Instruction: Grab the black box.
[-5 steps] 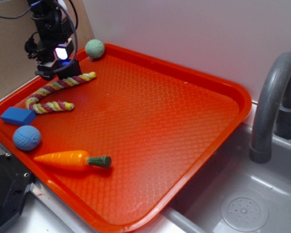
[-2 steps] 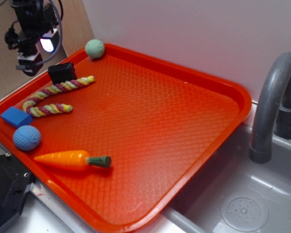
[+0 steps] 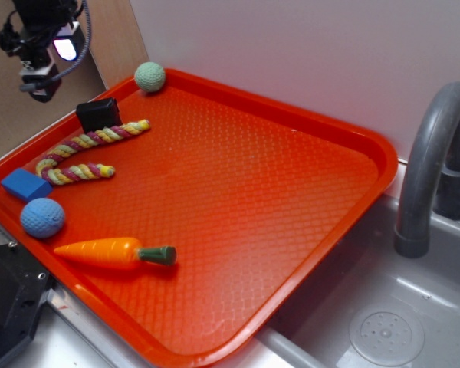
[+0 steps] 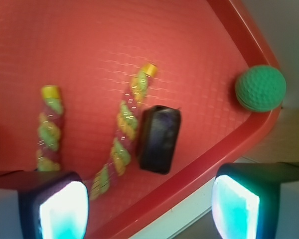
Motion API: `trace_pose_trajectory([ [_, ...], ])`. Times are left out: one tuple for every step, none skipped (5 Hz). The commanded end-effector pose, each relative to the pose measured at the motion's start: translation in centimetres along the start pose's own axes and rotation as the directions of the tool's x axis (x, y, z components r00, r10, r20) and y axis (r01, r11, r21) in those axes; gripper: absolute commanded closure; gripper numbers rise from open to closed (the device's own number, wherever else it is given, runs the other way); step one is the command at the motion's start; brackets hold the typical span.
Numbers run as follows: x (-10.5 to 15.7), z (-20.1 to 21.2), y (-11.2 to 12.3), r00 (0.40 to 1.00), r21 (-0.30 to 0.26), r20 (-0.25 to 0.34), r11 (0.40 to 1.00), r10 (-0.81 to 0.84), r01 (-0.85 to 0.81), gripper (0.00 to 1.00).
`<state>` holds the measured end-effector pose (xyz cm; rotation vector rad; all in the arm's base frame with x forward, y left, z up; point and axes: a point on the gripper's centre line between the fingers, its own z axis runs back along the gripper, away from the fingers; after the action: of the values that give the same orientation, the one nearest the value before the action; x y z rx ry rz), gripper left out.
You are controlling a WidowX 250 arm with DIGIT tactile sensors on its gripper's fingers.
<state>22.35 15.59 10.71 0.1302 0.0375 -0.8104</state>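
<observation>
The black box (image 3: 98,115) rests on the red tray (image 3: 238,192) near its back left rim, beside one end of a striped rope toy (image 3: 92,138). In the wrist view the black box (image 4: 160,139) lies next to the rope toy (image 4: 124,144), just inside the tray (image 4: 199,164) rim. My gripper (image 3: 40,80) hangs raised above and to the left of the box, outside the tray edge. The gripper (image 4: 149,211) is open, with nothing between its lit fingertips (image 4: 65,211).
A green ball (image 3: 149,77) sits in the tray's back corner. A flat blue block (image 3: 27,184), a blue ball (image 3: 42,218) and a toy carrot (image 3: 115,253) lie along the left side. A grey faucet (image 3: 429,169) and sink (image 3: 383,322) are to the right. A black device (image 3: 8,299) fills the lower left corner.
My gripper rose from directly over the black box and drew back up and to the left, uncovering the box, which stays on the tray.
</observation>
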Motion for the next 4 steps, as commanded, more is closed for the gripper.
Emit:
trace_pose_trajectory([
  [2.8, -4.3, 2.8, 0.985, -0.094, 0.043, 0.982, 0.168, -0.164, 0.0],
  [4.4, -5.3, 1.5, 0.987, -0.152, 0.022, 0.976, 0.16, -0.155, 0.0],
  [5.8, -5.9, 1.1, 0.988, -0.154, -0.001, 0.976, 0.154, -0.153, 0.0],
  [5.8, -5.2, 1.2, 0.974, -0.122, -0.027, 0.966, 0.227, -0.228, 1.0],
])
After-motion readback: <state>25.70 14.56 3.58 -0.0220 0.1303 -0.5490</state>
